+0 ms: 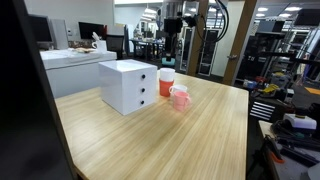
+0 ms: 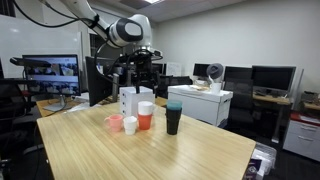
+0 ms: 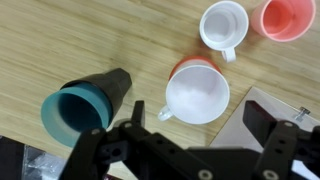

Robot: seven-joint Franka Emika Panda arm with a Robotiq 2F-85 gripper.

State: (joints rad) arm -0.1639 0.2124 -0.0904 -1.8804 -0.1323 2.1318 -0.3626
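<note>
1 gripper [image 3: 195, 110], jaws wide, abv white cup [image 3: 197, 90]

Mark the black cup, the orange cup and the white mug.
black cup [image 3: 108, 88], wrist view, dark outer wall.
orange cup [image 3: 188, 66], wrist view, orange rim beside the white cup [image 3: 197, 97] in it.
white mug [image 3: 222, 22], wrist view, its inside.

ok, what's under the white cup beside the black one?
An orange cup; the white cup sits in its mouth. In the wrist view only its rim shows; its inside is covered.
</note>
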